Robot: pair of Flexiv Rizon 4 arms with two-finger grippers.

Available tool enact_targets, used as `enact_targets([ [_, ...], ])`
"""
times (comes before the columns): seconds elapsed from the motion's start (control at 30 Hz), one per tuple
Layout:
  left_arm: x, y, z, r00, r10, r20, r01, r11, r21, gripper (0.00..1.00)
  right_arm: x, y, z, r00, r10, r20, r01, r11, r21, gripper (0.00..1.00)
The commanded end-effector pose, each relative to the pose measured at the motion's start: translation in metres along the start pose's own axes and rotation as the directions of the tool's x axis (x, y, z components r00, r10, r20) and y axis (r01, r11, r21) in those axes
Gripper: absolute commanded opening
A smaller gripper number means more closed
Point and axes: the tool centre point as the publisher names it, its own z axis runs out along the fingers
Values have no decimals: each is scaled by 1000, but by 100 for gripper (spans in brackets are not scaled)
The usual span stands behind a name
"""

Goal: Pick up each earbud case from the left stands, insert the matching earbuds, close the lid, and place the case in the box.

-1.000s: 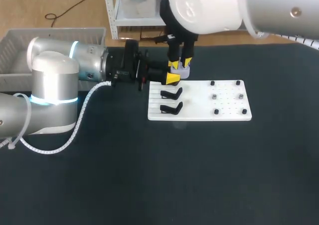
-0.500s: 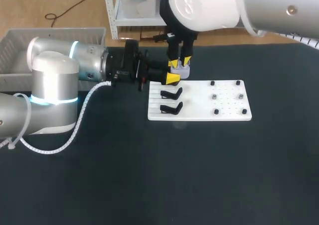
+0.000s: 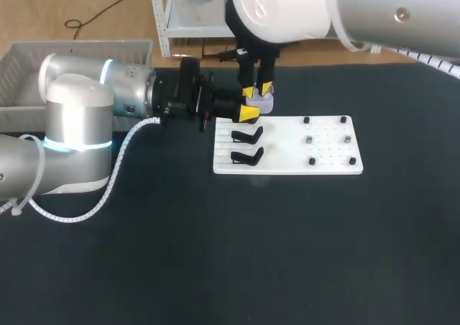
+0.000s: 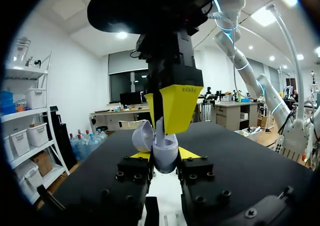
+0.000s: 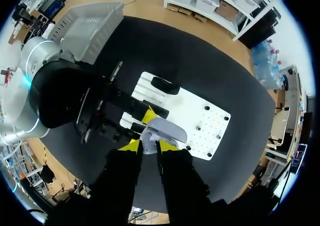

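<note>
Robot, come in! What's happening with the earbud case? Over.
Left end effector shut on open earbud case. Right end effector directly above it. Nothing blocking.

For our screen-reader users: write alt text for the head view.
The left tool holds an open case at the far left corner of the white board, the right tool just above it. Two black stands sit on the board's left side.
</note>
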Motion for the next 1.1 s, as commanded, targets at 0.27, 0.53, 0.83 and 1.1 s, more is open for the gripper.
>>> enact_targets([
  [0.27,0,-2,0,1000,3,1,-3,1000,-5,0,-5,1,4,1000,19,-20,-18,1000,13,67],
  [0.53,0,-2,0,1000,3,1,-3,1000,-5,0,5,2,-11,1000,27,2,-27,1000,10,100],
  [0.83,0,-2,0,1000,3,1,-3,1000,-5,0,1,-14,-26,982,180,52,-181,984,-3,100],
  [1.1,0,-2,0,1000,3,1,-3,1000,-5,0,-21,-42,-19,846,528,70,-530,848,5,100],
])
